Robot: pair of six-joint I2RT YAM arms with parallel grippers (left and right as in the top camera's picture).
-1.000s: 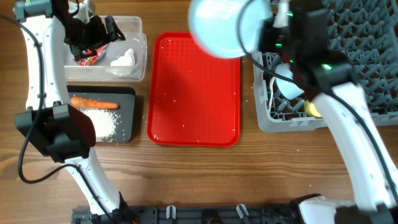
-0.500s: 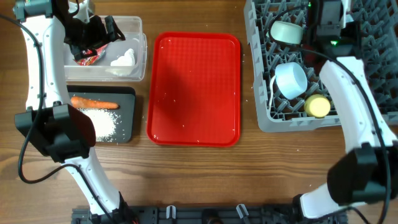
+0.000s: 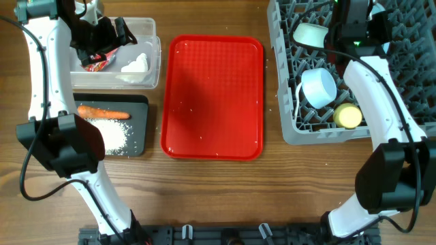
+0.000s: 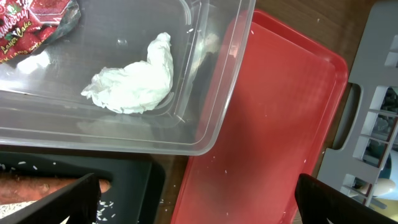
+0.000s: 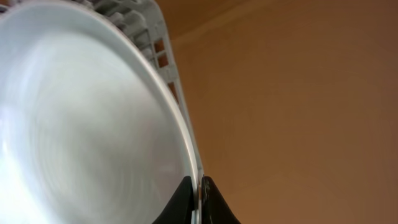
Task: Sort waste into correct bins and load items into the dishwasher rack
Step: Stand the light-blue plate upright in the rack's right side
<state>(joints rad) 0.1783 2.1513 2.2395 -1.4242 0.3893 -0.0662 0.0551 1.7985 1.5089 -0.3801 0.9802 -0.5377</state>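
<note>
My right gripper (image 5: 200, 186) is opening on the rim of the light blue plate (image 5: 81, 124), held on edge against the grey dishwasher rack (image 5: 149, 25). In the overhead view this gripper (image 3: 354, 17) is over the back of the rack (image 3: 293, 133), and the arm hides the plate. The rack holds a pale green bowl (image 3: 312, 34), a light blue bowl (image 3: 319, 86) and a yellow cup (image 3: 347, 116). My left gripper (image 4: 199, 211) is open and empty above the clear tub (image 4: 217, 93), which holds the red wrapper (image 4: 31, 25) and white tissue (image 4: 130, 81).
The black tray bin (image 3: 139, 126) in front of the tub holds the carrot (image 3: 102, 113) and a heap of rice (image 3: 112, 136). The flat red serving tray (image 3: 214, 95) lies between the bins and the rack, with a few rice grains on it.
One second ago the right gripper held the plate high over the red tray's back right corner. It has moved right and down to the rack's back. The left arm has not moved.
</note>
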